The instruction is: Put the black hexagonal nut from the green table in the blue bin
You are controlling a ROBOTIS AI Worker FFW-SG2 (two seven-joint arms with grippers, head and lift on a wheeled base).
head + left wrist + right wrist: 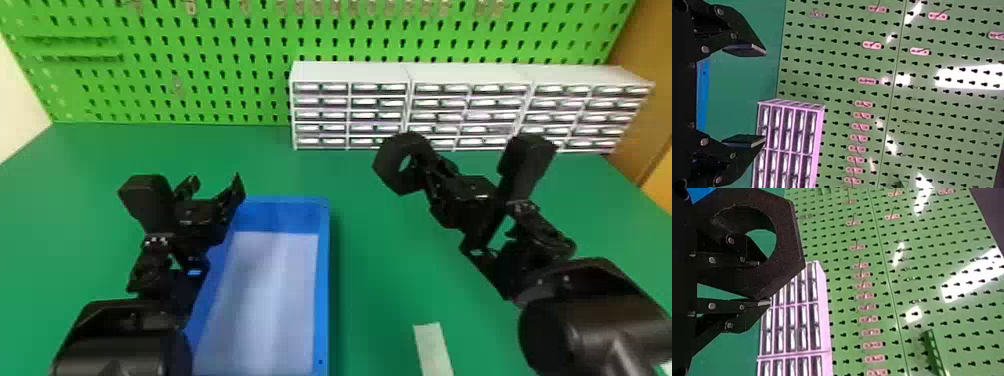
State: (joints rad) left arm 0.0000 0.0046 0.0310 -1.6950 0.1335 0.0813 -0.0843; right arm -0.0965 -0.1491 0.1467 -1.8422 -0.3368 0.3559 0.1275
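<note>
Right claw [762, 283] is closed on wall of black hexagonal nut [789, 239], one finger inside its hole, as it seems. Left claw [765, 96] stands wide open with nothing between fingers, near blue bin [324, 280]. Nut is up above green worktop [370, 280], to right of bin. So picking looks done; to do: carry over bin, let go. Left arm [122, 345] covers part of bin; near end of bin is cut off at head view's bottom edge. Grip contact is partly hidden behind nut; cannot tell how firm.
</note>
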